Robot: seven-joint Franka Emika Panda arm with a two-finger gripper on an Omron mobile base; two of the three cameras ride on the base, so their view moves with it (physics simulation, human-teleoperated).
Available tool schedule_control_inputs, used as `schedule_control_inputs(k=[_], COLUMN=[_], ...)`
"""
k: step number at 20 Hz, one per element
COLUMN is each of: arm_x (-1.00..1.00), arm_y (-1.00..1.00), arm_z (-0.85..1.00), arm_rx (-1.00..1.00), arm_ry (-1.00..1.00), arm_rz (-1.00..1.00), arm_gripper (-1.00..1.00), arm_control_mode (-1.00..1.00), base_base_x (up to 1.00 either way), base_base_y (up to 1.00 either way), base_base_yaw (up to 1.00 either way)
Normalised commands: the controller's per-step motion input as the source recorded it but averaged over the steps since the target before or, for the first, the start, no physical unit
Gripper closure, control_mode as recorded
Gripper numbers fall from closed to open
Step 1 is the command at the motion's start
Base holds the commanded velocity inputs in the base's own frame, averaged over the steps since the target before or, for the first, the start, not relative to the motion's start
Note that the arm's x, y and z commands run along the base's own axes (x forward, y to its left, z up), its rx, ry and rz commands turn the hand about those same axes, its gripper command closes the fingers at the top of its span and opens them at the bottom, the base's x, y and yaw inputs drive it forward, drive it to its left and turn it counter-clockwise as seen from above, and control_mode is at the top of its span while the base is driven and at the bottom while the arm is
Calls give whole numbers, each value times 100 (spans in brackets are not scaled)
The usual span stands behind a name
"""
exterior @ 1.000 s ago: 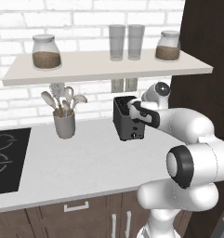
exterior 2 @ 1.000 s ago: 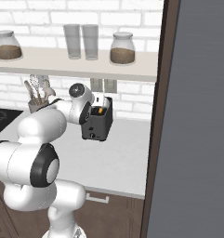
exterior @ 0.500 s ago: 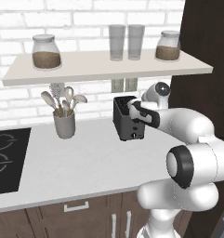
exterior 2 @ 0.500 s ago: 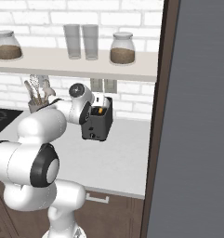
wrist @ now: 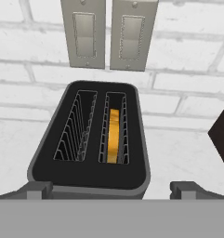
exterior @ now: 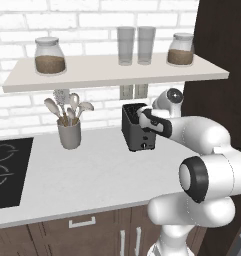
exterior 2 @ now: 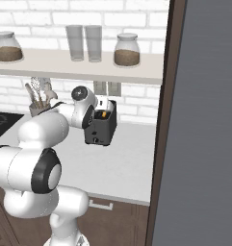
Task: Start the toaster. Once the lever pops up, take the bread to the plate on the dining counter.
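The dark toaster (exterior: 136,131) stands on the grey-white worktop against the brick wall. My gripper (exterior: 143,119) hovers just above its front top edge. In the hand view the toaster (wrist: 88,139) lies straight below, and the bread (wrist: 114,135), a tan-yellow slice, sits deep in its right slot; the left slot is empty. My gripper (wrist: 111,189) is open, one fingertip (wrist: 37,188) at each side of the toaster's near end, holding nothing. From the right, the bread (exterior 2: 104,114) peeks out of the toaster (exterior 2: 103,130). The plate and the dining counter are out of view.
A grey utensil cup (exterior: 69,132) with spoons stands left of the toaster. Low overhead runs a shelf (exterior: 112,75) carrying jars and glasses. Two wall outlets (wrist: 108,33) sit behind the toaster, a black cooktop (exterior: 4,170) lies far left, and a dark tall panel (exterior 2: 163,125) borders the right.
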Motion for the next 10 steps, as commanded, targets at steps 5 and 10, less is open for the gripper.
schedule_control_inputs(k=[5,10], arm_x=[0,0], arm_y=[0,0], arm_z=[0,0], arm_rx=[0,0], arm_ry=[0,0], arm_rz=[0,0], arm_gripper=[-100,-100], arm_control_mode=[-100,-100], base_base_x=[0,0], base_base_y=[0,0], base_base_yaw=[0,0])
